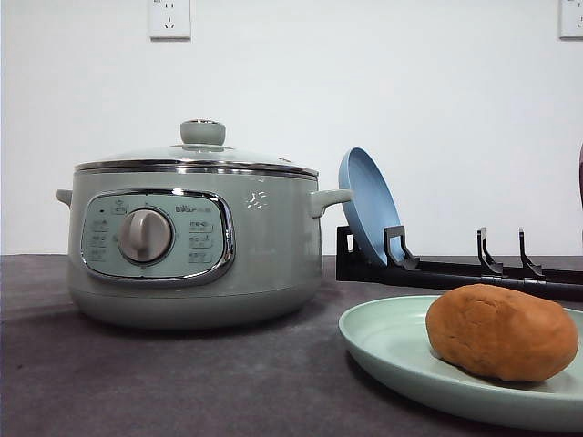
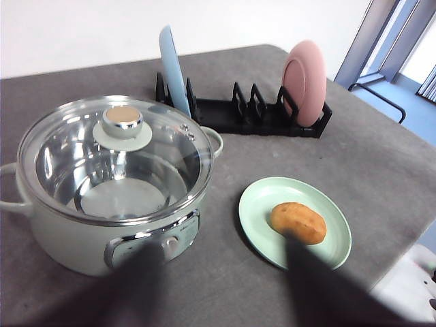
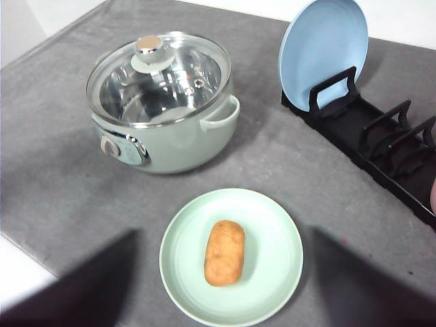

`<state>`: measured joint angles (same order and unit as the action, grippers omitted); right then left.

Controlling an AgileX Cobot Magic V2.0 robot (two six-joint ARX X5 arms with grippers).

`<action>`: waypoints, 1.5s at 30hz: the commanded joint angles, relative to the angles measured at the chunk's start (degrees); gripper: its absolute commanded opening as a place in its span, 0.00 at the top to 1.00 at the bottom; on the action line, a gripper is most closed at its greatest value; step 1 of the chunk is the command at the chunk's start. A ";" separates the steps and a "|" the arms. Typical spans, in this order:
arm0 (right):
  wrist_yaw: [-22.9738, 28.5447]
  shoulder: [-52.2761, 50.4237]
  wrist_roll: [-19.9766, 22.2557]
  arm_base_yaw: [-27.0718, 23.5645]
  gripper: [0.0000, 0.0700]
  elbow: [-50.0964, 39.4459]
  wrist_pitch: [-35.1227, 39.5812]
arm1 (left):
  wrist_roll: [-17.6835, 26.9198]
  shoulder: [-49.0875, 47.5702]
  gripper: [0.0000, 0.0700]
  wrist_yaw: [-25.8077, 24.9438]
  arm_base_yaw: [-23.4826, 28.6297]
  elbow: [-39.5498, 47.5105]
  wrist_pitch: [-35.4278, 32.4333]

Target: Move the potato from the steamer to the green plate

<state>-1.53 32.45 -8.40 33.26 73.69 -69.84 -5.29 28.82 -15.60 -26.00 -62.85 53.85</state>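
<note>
Potato [image 3: 224,252] lies mid green plate [image 3: 272,225], well inside its rim, so I judge the transfer done; steamer [image 3: 170,136] is lidded. Both grippers' fingers look spread, holding nothing.

The left gripper [image 2: 221,279] hangs high, its two dark fingers [image 2: 139,283] blurred and set well apart, nothing between them. The right gripper [image 3: 225,286] is likewise raised and spread wide (its fingers [image 3: 88,286] show as soft dark wedges), gripping nothing.
</note>
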 commanded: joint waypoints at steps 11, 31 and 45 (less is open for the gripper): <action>0.05 0.37 -0.11 0.24 0.99 0.90 0.78 | 0.30 0.33 1.00 -0.19 -0.26 -0.50 -0.77; 0.05 0.37 -0.11 0.24 0.99 0.90 0.78 | 0.30 -0.70 1.00 -0.21 4.54 2.76 -4.17; 0.05 0.37 -0.11 0.24 0.99 0.90 0.78 | 1.10 -20.74 1.00 1.82 23.04 44.49 -39.52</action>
<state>-1.50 32.45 -8.40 33.26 73.69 -69.69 -5.13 8.58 -14.53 -3.26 -20.04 15.60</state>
